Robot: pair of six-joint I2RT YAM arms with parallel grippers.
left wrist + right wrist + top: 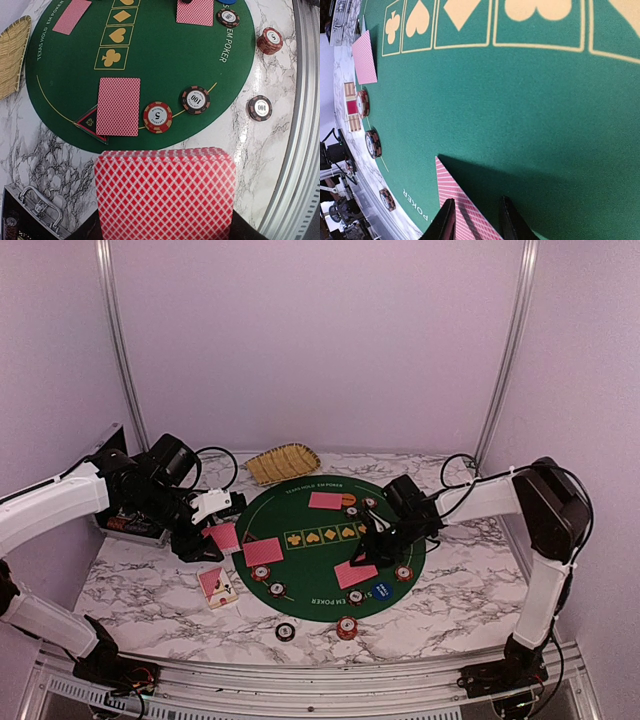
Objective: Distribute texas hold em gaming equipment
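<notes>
My left gripper (pixel 215 530) is shut on a fanned deck of red-backed playing cards (pixel 165 195) at the left edge of the round green mat (pixel 310 558); the deck hides its fingers. A single card (pixel 118 106) lies on the mat, half covering the black triangular button (pixel 87 121). Beside it are a red "5" chip (pixel 157 117) and a dark "100" chip (pixel 195 99). My right gripper (pixel 477 202) stands low over the mat's right side, its jaws parted, with one card (pixel 451 192) running between them, one edge raised. The blue button (pixel 381 590) sits nearby.
A yellow woven basket (pixel 283 462) stands behind the mat and a black metal case (pixel 130 525) at the far left. A card box (pixel 217 587) lies on the marble. Off the mat near the front rail are a dark chip (pixel 285 631) and a red chip stack (pixel 346 626).
</notes>
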